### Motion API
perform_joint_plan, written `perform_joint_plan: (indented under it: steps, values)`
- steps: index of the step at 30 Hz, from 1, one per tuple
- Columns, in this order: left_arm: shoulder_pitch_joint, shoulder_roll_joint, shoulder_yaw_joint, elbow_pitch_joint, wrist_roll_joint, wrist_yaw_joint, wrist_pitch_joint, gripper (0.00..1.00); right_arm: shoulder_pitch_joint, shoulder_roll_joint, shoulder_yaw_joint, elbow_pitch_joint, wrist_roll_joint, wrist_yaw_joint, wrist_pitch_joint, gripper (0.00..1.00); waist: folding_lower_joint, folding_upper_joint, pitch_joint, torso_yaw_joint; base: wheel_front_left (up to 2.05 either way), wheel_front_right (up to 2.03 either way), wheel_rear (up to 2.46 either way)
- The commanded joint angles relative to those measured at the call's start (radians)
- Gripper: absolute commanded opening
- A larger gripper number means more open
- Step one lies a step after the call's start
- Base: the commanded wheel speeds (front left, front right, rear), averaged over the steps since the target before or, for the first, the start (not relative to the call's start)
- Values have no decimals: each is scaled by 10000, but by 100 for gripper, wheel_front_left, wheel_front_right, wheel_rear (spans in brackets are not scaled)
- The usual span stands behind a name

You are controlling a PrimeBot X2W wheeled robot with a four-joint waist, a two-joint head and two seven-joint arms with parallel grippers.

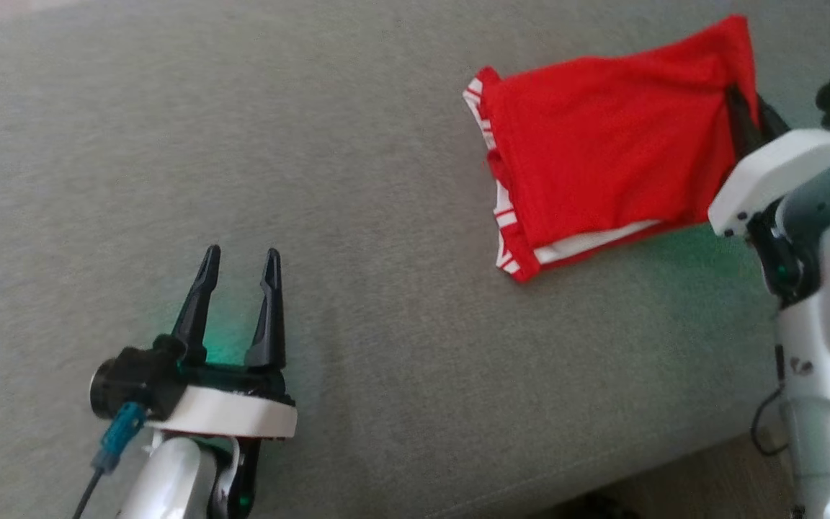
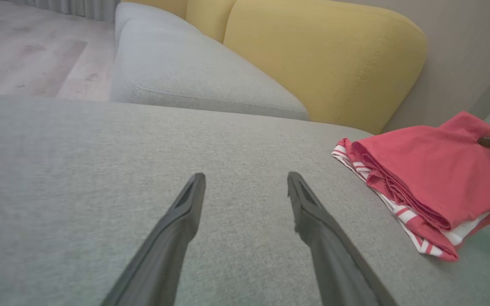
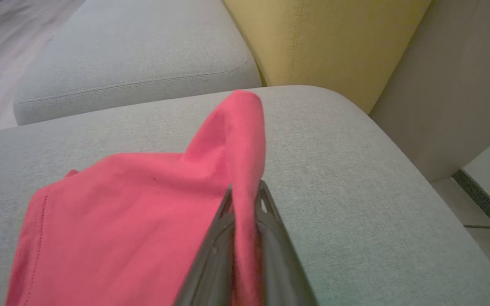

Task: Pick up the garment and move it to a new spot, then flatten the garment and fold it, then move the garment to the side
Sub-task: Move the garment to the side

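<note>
Red garment [image 1: 602, 151] folded, far right on grey sofa seat [image 1: 278, 144]. R gripper [image 3: 246, 190] clamped on its right corner, tips half buried in cloth. L gripper [image 1: 241, 254] spread wide, near left.

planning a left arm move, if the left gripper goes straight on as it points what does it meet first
Most likely the grey seat cushion: the left gripper points low across its fabric, the red garment lying right of that line. Depth is unclear; skimming above, it would reach the farther grey cushion.
</note>
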Motion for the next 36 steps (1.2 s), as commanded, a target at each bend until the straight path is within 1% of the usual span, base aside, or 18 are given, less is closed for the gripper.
perform_joint_plan:
  steps: [1, 6, 8, 9, 12, 14, 17, 21, 22, 23, 26, 28, 31, 36]
  values:
    - [-239, 141, 240, -383, 69, 73, 47, 100, -464, 40, 209, -272, 101, 65, -170, 0, -1, 0, 526, -489, 0, 0, 0]
    - [-278, 230, 225, -570, 118, 166, 168, 100, -1039, -165, 137, 139, 84, 65, -297, 0, -1, 0, 635, -260, 0, 0, 0]
    - [-287, 272, 258, -640, 113, 201, 174, 100, -1323, -416, -27, 367, 64, 65, -325, 0, -1, 0, 680, -81, 0, 0, 0]
    - [-299, 305, 290, -727, 112, 245, 179, 100, -1611, -719, -287, 584, -50, 65, -345, 0, -1, 0, 748, 114, 0, 0, 0]
    - [-305, 353, 345, -866, 109, 318, 180, 100, -2036, -1125, -760, 893, -265, 65, -367, 0, -1, 0, 861, 388, 0, 0, 0]
    - [-304, 370, 363, -903, 104, 336, 178, 100, -2142, -1228, -919, 974, -342, 65, -361, 0, -1, 0, 900, 476, 0, 0, 0]
    - [-294, 398, 388, -997, 90, 382, 169, 100, -2383, -1649, -1269, 1247, -743, 65, -340, 0, -1, 0, 1012, 703, 0, 0, 0]
    - [-297, 429, 398, -1022, 55, 395, 139, 100, -2563, -1871, -1665, 1550, -1254, 65, -393, 0, -1, 0, 1109, 889, 0, 0, 0]
    - [-303, 428, 390, -1020, 52, 399, 133, 100, -2588, -1891, -1763, 1623, -1396, 65, -416, 46, -1, 0, 1119, 923, 0, 0, 0]
    - [-315, 424, 377, -1012, 50, 401, 129, 100, -2599, -1888, -1843, 1678, -1507, 65, -458, 100, -1, 0, 1123, 959, 0, 0, 0]
    - [-341, 408, 353, -973, 33, 415, 102, 100, -2608, -1769, -2084, 1727, -1782, 65, -701, 100, -1, 0, 1088, 1026, 0, 0, 0]
    - [-349, 396, 344, -926, 8, 418, 78, 100, -2597, -1613, -2071, 1664, -1868, 65, -903, 100, -1, 0, 1006, 1063, 0, 0, 0]
    - [-347, 378, 346, -832, -39, 426, 29, 100, -2570, -1319, -1811, 1520, -1790, 65, -1086, 100, -1, 0, 793, 1108, 0, 0, 0]
    - [-300, 318, 378, -646, -169, 434, -83, 100, -2397, -971, -1092, 1128, -1574, 65, -1302, 100, -1, 0, 243, 1267, 0, 0, 0]
